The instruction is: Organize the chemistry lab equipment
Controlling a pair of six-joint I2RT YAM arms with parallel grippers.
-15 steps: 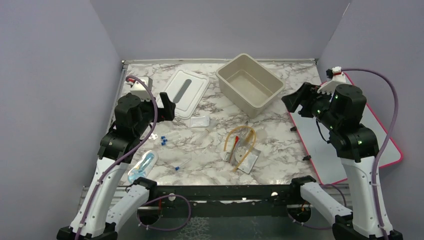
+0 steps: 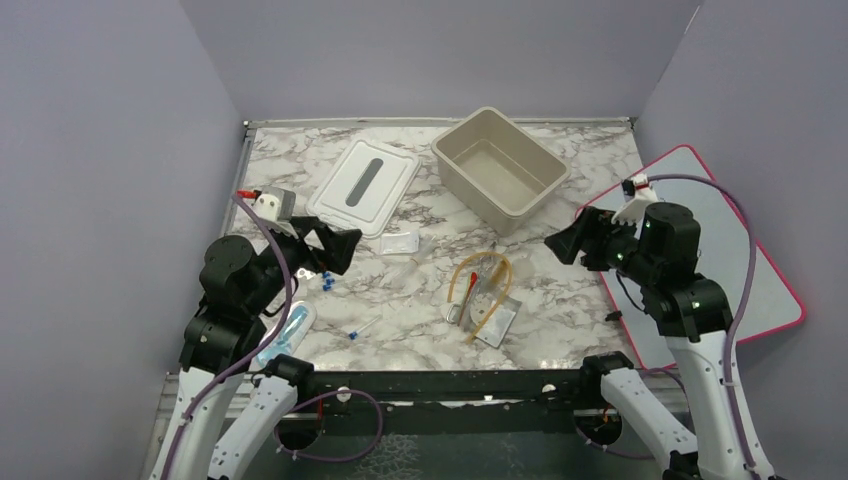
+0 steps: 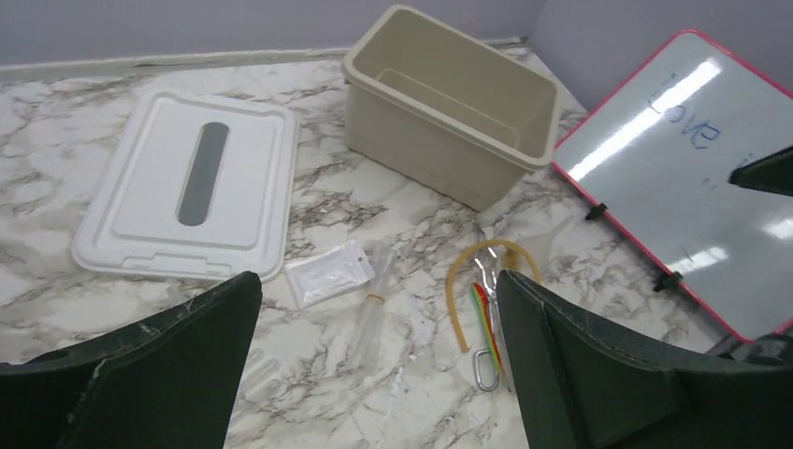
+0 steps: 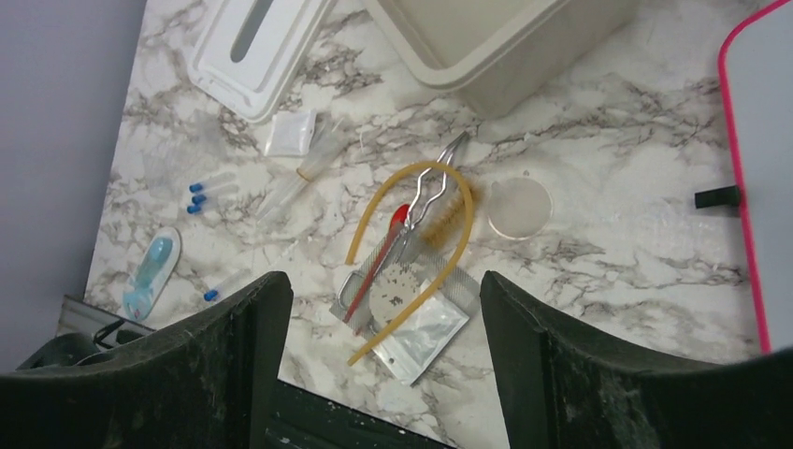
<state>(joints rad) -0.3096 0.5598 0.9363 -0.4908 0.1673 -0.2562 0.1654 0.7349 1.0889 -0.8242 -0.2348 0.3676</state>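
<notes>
My right arm has dropped lower and both arms have swung in toward the middle since half a second ago. My right gripper was up over the pink-edged whiteboard. Now it has come off that and leans out over the marble table. My left gripper is still up high, pointing across the table. Nothing on the table has moved.

I think this means I am only getting ready. No tidying has started.

Both sets of jaws are wide open and hold nothing.

The big tan bin is far in front of my left jaws. Its white lid lies flat ahead, toward my left finger.

Down between my right jaws lies the little heap. The amber rubber tubing coil loops around the thin metal tongs and the red-tipped dropper. All three lie partly on a clear plastic packet. The tiny blue-capped pieces sit off by my left jaws, well apart from the heap.
</notes>
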